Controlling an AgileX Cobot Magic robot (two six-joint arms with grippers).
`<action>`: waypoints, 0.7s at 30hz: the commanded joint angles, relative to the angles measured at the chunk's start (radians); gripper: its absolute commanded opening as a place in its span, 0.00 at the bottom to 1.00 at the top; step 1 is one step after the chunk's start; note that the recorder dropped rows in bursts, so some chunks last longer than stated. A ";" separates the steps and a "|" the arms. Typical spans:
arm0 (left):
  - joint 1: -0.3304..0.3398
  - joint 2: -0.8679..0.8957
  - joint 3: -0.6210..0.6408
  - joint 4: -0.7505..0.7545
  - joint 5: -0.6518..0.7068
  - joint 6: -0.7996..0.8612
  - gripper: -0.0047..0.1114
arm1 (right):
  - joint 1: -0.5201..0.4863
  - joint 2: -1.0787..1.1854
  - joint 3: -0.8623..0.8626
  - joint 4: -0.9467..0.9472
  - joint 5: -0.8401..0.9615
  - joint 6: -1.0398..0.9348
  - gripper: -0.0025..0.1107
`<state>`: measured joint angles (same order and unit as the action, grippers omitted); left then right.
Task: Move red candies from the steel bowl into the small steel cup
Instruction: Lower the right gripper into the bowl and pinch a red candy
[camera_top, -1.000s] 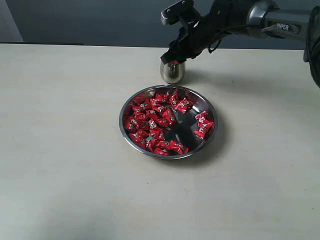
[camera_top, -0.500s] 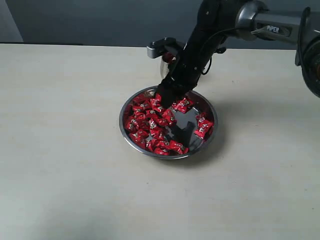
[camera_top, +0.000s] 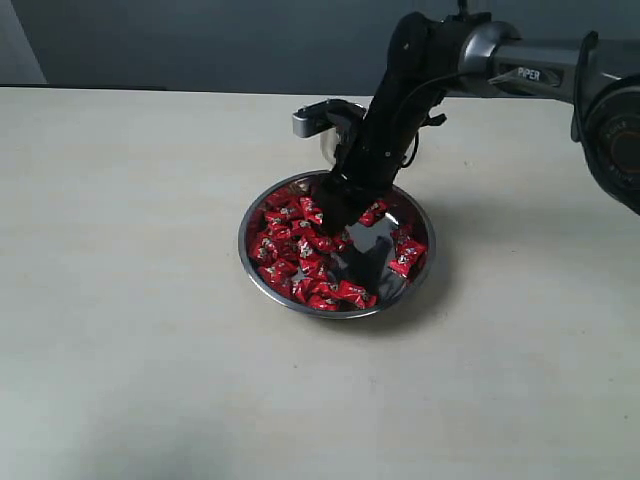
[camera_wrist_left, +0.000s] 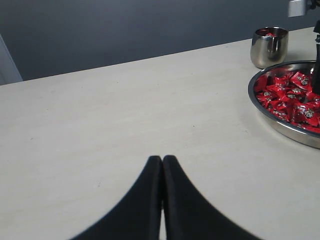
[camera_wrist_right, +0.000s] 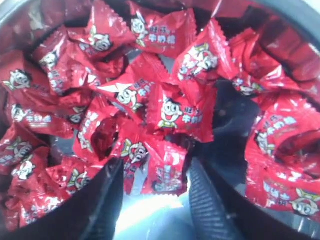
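The steel bowl (camera_top: 245, 250) sits mid-table, full of red candies (camera_top: 290, 250). My right gripper (camera_top: 335, 215) reaches down into the bowl's far side. In the right wrist view it (camera_wrist_right: 156, 167) is open, its fingers (camera_wrist_right: 205, 200) standing either side of a candy (camera_wrist_right: 162, 175) just above the bare bowl floor (camera_wrist_right: 150, 220). The small steel cup (camera_wrist_left: 270, 46) stands just behind the bowl with a red candy (camera_wrist_left: 269, 34) inside; the arm mostly hides it in the exterior view. My left gripper (camera_wrist_left: 162, 159) hovers shut and empty over bare table, far from the bowl rim (camera_wrist_left: 280, 125).
The pale table (camera_top: 130, 300) stretches wide to the left of and in front of the bowl. A dark wall (camera_top: 200, 40) runs behind the table's back edge. The right arm's wrist camera mount (camera_top: 312, 120) hangs near the cup.
My right gripper has swung from above the cup down into the bowl, and now stands open among the candies. The left gripper has not moved.
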<state>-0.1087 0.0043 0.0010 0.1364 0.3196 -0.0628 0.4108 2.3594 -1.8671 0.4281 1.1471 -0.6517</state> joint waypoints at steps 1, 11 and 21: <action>-0.003 -0.004 -0.001 -0.001 -0.009 -0.005 0.04 | -0.001 0.012 -0.002 0.011 0.008 -0.001 0.39; -0.003 -0.004 -0.001 -0.001 -0.009 -0.005 0.04 | -0.001 0.020 -0.002 0.011 0.008 -0.001 0.07; -0.003 -0.004 -0.001 -0.001 -0.009 -0.005 0.04 | -0.001 -0.002 -0.002 0.003 0.025 -0.001 0.02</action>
<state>-0.1087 0.0043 0.0010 0.1364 0.3196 -0.0628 0.4108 2.3819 -1.8671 0.4343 1.1610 -0.6517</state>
